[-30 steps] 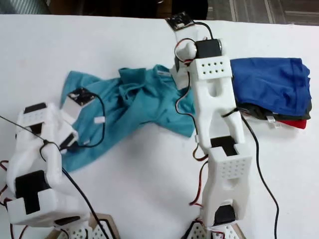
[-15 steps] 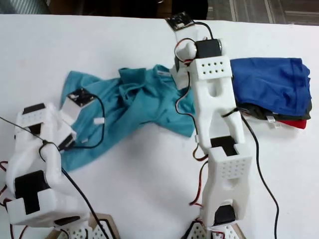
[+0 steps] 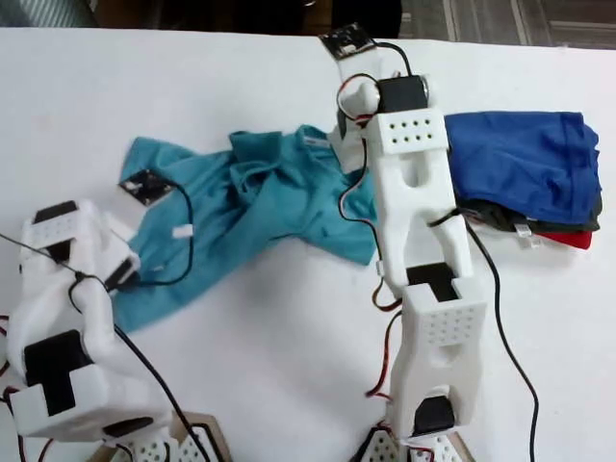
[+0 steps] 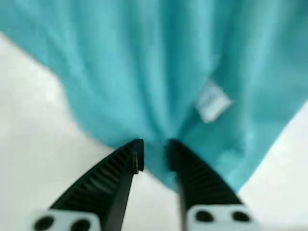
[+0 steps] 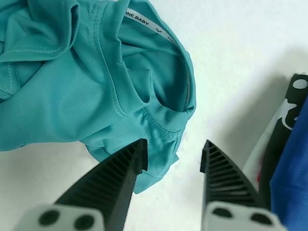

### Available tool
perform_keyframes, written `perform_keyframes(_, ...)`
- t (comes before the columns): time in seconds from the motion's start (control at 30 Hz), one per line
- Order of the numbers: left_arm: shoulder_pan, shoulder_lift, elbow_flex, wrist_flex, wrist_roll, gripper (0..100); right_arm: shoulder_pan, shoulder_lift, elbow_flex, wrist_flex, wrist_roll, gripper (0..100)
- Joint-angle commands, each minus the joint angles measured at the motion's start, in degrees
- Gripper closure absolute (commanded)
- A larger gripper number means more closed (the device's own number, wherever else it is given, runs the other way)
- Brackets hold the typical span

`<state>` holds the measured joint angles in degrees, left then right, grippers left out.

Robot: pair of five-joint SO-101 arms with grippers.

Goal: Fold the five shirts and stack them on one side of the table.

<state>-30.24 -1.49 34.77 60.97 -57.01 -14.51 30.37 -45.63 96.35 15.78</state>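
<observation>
Two arms work side by side at the white desk (image 3: 289, 337), and between them a teal shirt (image 3: 260, 197) lies unfolded and rumpled, spread from the middle of the desk out toward the left arm's side. Its cloth is bunched into ridges near the middle, and one flap trails down toward the left arm's base.

The left end effector (image 4: 154, 154) sits low on that trailing part of the shirt. Its two dark jaws are drawn almost together with a fold of teal cloth pinched between them, so it is gripping the shirt. A small white tag (image 4: 211, 103) sewn to the fabric lies just beyond the jaws.

The right end effector (image 5: 173, 154) is at the other end of the teal shirt, by the collar (image 5: 166, 86). Its jaws stand wide apart and hold nothing. One jaw tip rests over the shirt's edge just below the collar, and the other is over bare desk.

Over on the right arm's side, close beside that arm, three folded shirts are piled up. A blue shirt (image 3: 520, 159) is on top, a dark shirt (image 3: 491, 214) shows along the pile's near edge beneath it, and a red shirt (image 3: 568, 238) peeks out at the bottom corner. The teal shirt's collar end lies near the pile, but I cannot tell whether the two touch, because the right arm covers the gap.
</observation>
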Motion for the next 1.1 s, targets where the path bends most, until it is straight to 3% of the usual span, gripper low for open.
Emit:
perform_keyframes(0.0,-1.23,-1.67,-1.71,0.53,-1.67,81,-0.57,-4.26,-2.02,0.57,0.09,81.7)
perform_keyframes(0.37,-0.26,-1.67,3.21,-3.78,-3.08,82,-0.57,-4.62,-2.11,0.57,0.09,81.7)
perform_keyframes(0.53,0.35,-1.58,3.38,-3.69,-3.08,98,-0.66,-4.26,-2.02,0.57,0.09,81.7)
perform_keyframes(0.8,0.35,-2.20,2.42,-3.60,-2.99,97,-0.66,-4.70,-2.02,0.57,0.09,81.7)
perform_keyframes(0.9,0.35,-2.20,-1.71,0.79,-1.23,97,-0.66,-4.70,-2.02,0.57,0.09,81.7)
perform_keyframes(1.07,0.97,-2.20,-15.34,14.95,0.26,97,-0.75,-4.70,-2.37,0.57,0.00,81.7)
